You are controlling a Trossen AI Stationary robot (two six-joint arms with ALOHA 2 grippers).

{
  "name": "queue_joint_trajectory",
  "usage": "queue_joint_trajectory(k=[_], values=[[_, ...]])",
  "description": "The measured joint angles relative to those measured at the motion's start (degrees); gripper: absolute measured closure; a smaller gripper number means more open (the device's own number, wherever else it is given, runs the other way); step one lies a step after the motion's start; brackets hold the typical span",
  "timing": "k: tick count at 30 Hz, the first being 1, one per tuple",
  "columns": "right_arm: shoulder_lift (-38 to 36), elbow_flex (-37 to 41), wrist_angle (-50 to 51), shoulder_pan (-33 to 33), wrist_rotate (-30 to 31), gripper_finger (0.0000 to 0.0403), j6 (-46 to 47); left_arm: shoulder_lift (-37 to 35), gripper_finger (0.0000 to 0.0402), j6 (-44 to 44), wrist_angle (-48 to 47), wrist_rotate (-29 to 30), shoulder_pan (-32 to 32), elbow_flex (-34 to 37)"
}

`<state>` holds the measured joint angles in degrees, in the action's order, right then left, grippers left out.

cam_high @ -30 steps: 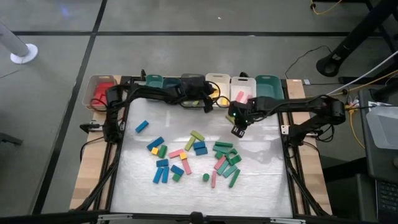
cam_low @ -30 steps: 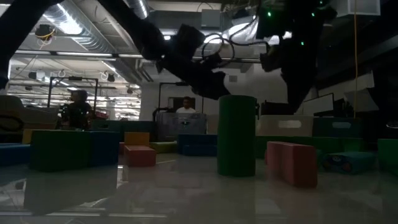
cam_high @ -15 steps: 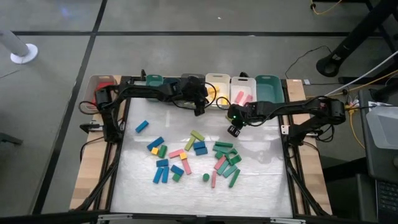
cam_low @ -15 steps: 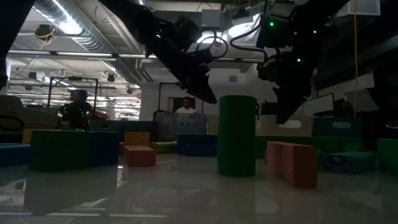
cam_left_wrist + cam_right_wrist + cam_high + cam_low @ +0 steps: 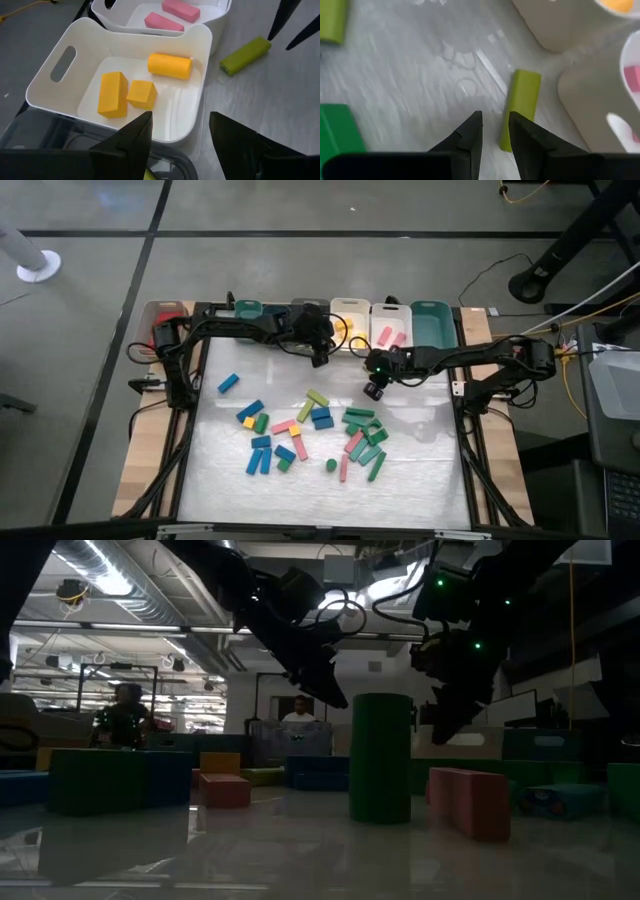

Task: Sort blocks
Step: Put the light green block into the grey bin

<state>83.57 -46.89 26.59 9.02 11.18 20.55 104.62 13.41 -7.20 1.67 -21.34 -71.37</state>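
I am lowering my right gripper [image 5: 494,131], fingers nearly closed and empty, beside the lime block [image 5: 521,107], which is lying at twelve o'clock of the scattered blocks [image 5: 313,432], near the white bins [image 5: 197,37]. It looks rigid, light and smooth; I would be pinching its long flat sides at mid-length.

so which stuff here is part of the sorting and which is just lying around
Part of the job:
- loose blocks on the table
- yellow blocks, sorted in the white bin
- lime block by the right tool

Lying about:
- cables beside the table
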Motion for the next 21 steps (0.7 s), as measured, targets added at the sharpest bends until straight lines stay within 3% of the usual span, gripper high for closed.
queue_joint_trajectory(k=[5,15,21], values=[[0.0,0.0,0.5,0.0,0.4,0.0292,0.5,0.0,0.0218,0.3,0.0,0.0,0.0,0.0],[0.4,0.0,0.7,0.0,2.2,0.0196,4.8,0.1,0.0218,0.3,0.0,0.0,0.0,0.0],[4.3,0.0,1.6,0.0,3.4,0.0185,4.9,0.1,0.0218,0.1,-0.7,0.0,0.0,0.0]])
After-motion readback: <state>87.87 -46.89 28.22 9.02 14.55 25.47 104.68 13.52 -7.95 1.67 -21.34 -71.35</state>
